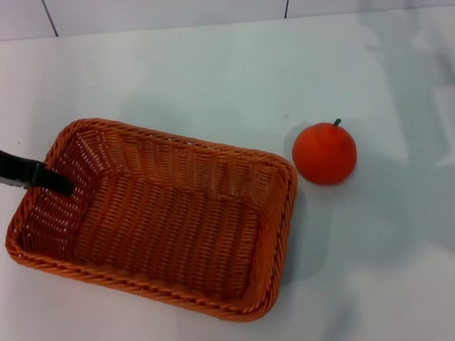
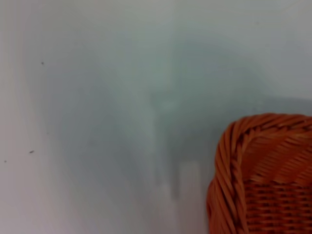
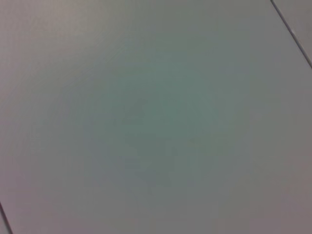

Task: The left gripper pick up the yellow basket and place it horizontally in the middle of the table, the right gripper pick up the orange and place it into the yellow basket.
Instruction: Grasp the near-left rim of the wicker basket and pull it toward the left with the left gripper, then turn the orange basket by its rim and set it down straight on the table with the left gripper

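Yellow basket (image 1: 163,220) set lengthwise on the white worktop (image 1: 213,78), left tool (image 1: 35,176) reaching over its left rim, grip state indiscernible, orange (image 1: 324,153) seated just beside the basket's right far corner, right tool unseen.

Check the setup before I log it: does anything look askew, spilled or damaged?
Only the yellow woven basket sits skewed on the white table, a black left gripper finger at its left wall. The round red-orange fruit rests intact beside it.
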Controlling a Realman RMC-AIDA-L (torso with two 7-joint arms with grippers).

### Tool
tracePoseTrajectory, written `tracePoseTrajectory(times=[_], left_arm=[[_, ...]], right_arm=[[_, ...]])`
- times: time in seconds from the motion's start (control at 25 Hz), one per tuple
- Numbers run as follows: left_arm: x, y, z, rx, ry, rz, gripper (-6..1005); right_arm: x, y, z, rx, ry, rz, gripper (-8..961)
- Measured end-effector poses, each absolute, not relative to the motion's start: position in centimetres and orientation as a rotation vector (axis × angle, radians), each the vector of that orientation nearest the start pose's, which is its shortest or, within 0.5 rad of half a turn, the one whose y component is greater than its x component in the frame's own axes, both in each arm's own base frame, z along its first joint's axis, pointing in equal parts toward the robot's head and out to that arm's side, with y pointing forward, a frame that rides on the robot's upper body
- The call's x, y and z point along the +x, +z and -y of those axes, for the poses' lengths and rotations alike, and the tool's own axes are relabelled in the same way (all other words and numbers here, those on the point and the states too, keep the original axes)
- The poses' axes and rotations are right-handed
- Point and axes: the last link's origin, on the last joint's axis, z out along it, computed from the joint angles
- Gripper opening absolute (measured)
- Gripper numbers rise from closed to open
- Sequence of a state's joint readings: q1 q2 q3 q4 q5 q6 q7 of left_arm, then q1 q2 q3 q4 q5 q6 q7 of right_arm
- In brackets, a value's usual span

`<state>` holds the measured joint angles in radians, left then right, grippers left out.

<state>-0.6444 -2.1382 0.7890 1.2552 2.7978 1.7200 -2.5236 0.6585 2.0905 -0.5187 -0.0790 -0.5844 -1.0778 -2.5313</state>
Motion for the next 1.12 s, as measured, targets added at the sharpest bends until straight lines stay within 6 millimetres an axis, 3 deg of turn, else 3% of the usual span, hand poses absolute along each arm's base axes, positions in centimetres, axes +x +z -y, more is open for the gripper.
tracePoseTrajectory(times=[0.32, 0.52, 0.76, 1.12], left_arm=[[-24.4, 5.6, -35.2, -2.286, 0.278, 1.501, 534], [-24.2, 5.8, -35.3, -2.283, 0.235, 1.509, 283], [-24.0, 7.5, -35.6, -2.277, 0.000, 1.556, 163], [-25.2, 9.3, -35.5, -2.169, -0.298, 1.684, 163]], right_arm=[[31.7, 4.6, -40.3, -0.924, -1.524, 1.324, 945], [31.8, 5.2, -40.4, -0.912, -1.535, 1.318, 945], [32.0, 5.5, -40.4, -0.913, -1.547, 1.301, 945], [32.1, 5.6, -40.5, -0.922, -1.553, 1.291, 945]])
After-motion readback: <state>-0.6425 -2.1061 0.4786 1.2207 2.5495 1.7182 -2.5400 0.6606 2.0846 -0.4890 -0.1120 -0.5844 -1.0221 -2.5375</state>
